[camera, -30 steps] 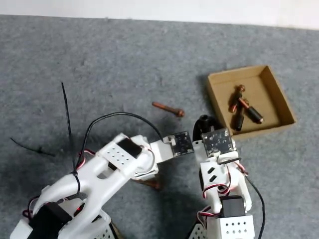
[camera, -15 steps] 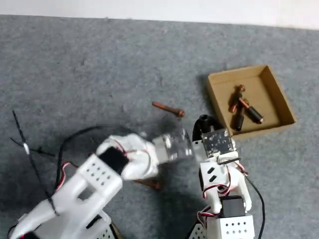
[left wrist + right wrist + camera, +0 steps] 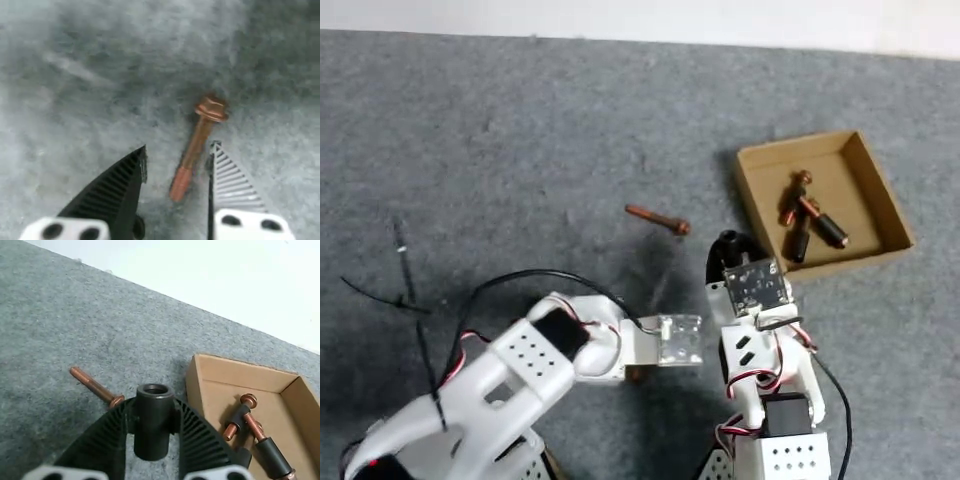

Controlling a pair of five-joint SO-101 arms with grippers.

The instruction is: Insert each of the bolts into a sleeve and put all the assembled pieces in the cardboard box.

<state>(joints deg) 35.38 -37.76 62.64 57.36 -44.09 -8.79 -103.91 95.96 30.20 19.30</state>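
Your left pincer (image 3: 178, 148) stood open around one bolt (image 3: 197, 145) lying on the worktop (image 3: 520, 130). Your right pincer (image 3: 153, 407) gripped one sleeve (image 3: 151, 435) upright. A second loose bolt (image 3: 658, 219) lay near the cardboard box (image 3: 235, 371), which held at least two assembled pieces (image 3: 817, 213).

I work over a grey felt mat (image 3: 520, 130), mottled and slightly fuzzy where I see it up close. At twelve o'clock in the high view the mat ends against a plain white strip (image 3: 640, 15). Out at nine o'clock a thin black strand (image 3: 380, 296), like a cable tie, lies flat on the mat
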